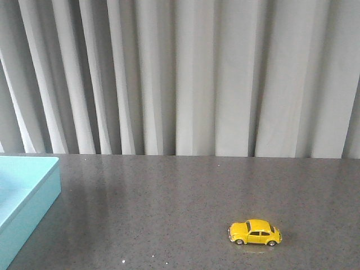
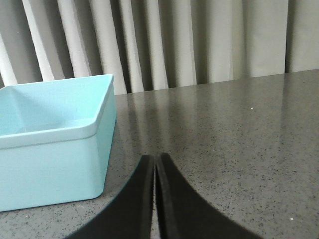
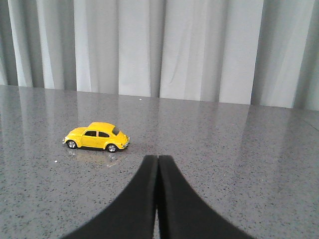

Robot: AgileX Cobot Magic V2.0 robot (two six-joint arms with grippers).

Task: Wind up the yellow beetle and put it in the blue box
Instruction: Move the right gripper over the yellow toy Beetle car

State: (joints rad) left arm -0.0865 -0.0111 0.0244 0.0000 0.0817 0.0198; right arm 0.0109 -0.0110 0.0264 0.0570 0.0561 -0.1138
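The yellow beetle (image 1: 255, 232) stands on its wheels on the dark speckled table, near the front, right of centre. In the right wrist view the yellow beetle (image 3: 96, 137) sits side-on, ahead of and apart from my right gripper (image 3: 158, 158), whose black fingers are pressed together with nothing between them. The blue box (image 1: 28, 194) lies at the table's left edge, partly cut off. In the left wrist view the blue box (image 2: 55, 154) is close beside my left gripper (image 2: 155, 157), which is shut and empty. Neither arm shows in the front view.
A grey pleated curtain (image 1: 180, 79) hangs behind the table's far edge. The dark speckled tabletop (image 1: 169, 197) stretches between the box and the car.
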